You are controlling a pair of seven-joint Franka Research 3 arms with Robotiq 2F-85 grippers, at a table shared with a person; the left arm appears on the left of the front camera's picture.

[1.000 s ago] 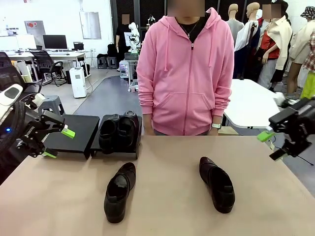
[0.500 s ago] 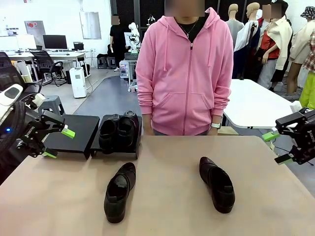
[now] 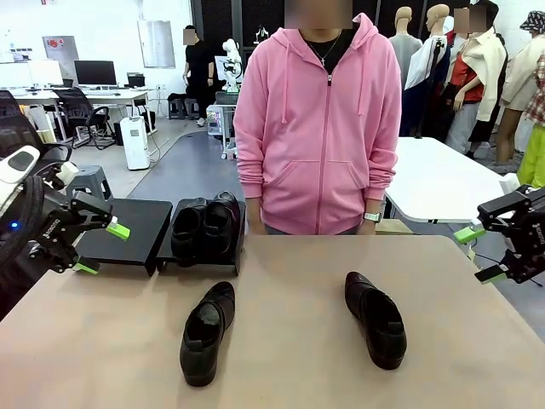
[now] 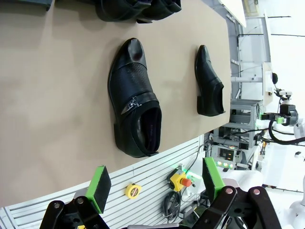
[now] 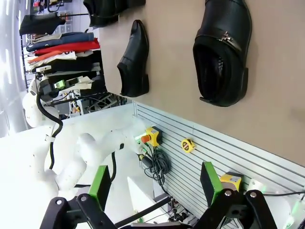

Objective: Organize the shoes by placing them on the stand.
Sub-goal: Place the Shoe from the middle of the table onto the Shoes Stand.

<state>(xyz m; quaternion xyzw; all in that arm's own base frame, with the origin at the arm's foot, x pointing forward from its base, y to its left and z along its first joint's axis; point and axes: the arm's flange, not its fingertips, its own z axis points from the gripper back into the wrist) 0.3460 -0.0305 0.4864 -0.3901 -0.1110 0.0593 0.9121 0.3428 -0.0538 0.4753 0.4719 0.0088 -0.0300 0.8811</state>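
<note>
Two black glossy shoes [image 3: 206,226] sit side by side on the right panel of the low black stand [image 3: 128,228] at the table's far left; its left panel is bare. A third shoe [image 3: 207,332] lies on the tabletop left of centre, also in the left wrist view [image 4: 135,98]. A fourth shoe [image 3: 375,319] lies right of centre, large in the right wrist view [image 5: 224,52]. My left gripper [image 3: 102,249] hovers open at the left edge beside the stand. My right gripper [image 3: 477,255] hangs open off the table's right edge. Both hold nothing.
A person in a pink hoodie [image 3: 319,119] stands at the far edge, behind the middle of the table. The tan tabletop [image 3: 289,375] is bare between and in front of the two loose shoes. A white table [image 3: 434,179] stands behind at the right.
My right gripper has drawn back toward the right edge and dropped a little. The left arm and all shoes have stayed put.
</note>
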